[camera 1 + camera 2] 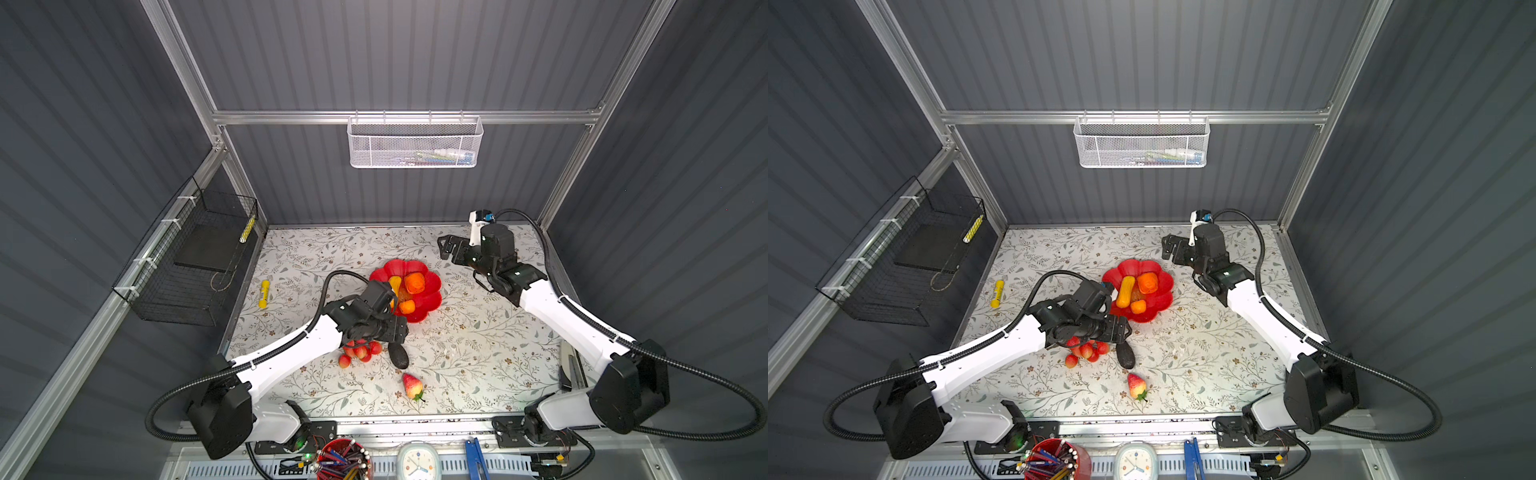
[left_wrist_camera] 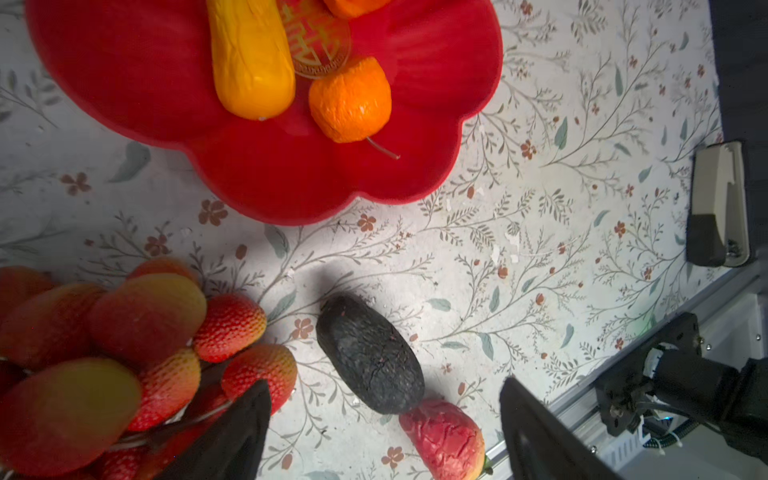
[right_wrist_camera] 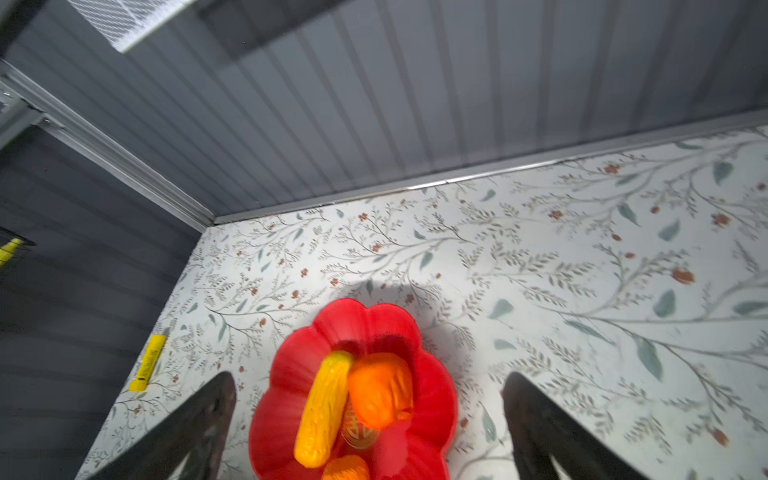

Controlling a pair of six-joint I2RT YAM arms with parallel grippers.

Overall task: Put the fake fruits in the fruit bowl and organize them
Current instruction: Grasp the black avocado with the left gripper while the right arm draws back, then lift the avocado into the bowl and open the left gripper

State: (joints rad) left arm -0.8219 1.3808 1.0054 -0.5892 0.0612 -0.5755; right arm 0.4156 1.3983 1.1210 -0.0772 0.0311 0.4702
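The red flower-shaped fruit bowl [image 1: 433, 291] holds a yellow oblong fruit [image 1: 395, 284], a blocky orange fruit [image 1: 414, 282] and a small round orange [image 1: 407, 306]. In front of it on the table lie the red grape-like bunch [image 1: 360, 351], the dark avocado [image 1: 399, 357] and the strawberry [image 1: 412, 386]. My left gripper [image 1: 398, 334] hangs open just above the avocado [image 2: 370, 357], clear of the bunch [image 2: 124, 332]. Behind and right of the bowl [image 3: 374, 320], my right gripper [image 1: 446, 245] stands open and empty.
A yellow marker tube [image 1: 264, 294] lies left of the bowl. A black wire basket [image 1: 195, 257] hangs on the left wall, a white mesh basket [image 1: 415, 143] on the back rail. A red pen cup [image 1: 343, 459] and a clock [image 1: 417, 461] sit beyond the front edge.
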